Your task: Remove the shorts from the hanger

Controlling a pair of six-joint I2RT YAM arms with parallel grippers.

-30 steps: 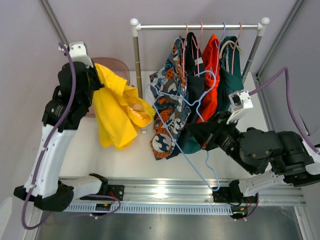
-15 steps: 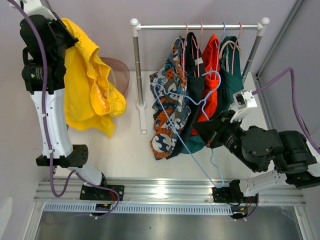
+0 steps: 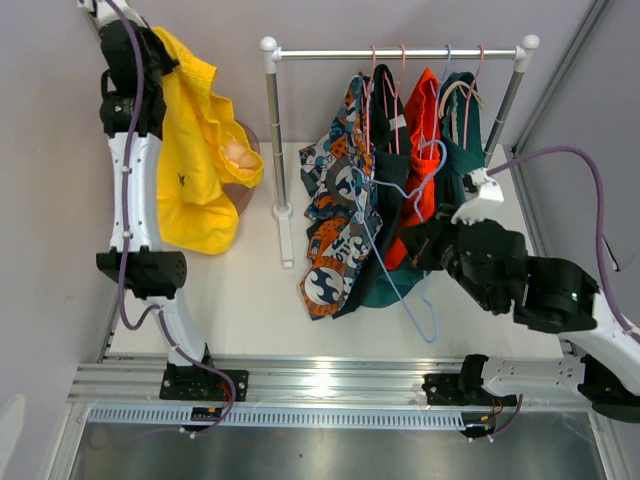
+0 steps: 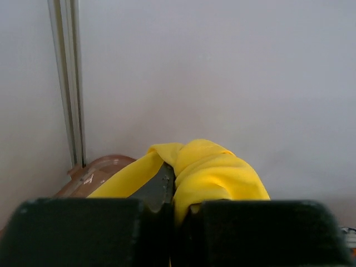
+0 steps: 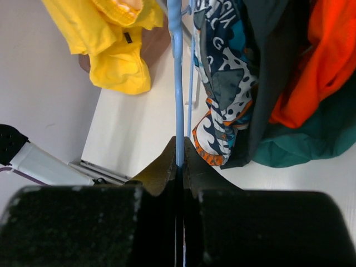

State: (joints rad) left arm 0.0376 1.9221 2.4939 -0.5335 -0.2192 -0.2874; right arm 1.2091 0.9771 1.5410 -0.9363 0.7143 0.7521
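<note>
Grey wall (image 4: 222, 67) behind, yellow shorts (image 4: 214, 172) seemingly swallow the left end effector (image 4: 171, 192).

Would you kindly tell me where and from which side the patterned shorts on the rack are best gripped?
I'd take the patterned shorts by their loose lower hem, coming from the left: they hang at the row's left end, the dark shorts crowd their right, and the blue hanger crosses their front.

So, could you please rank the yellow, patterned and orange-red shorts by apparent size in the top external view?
1. yellow shorts, narrowly, but held up nearer the camera, so this is unsure.
2. patterned shorts.
3. orange-red shorts, partly hidden.
</note>
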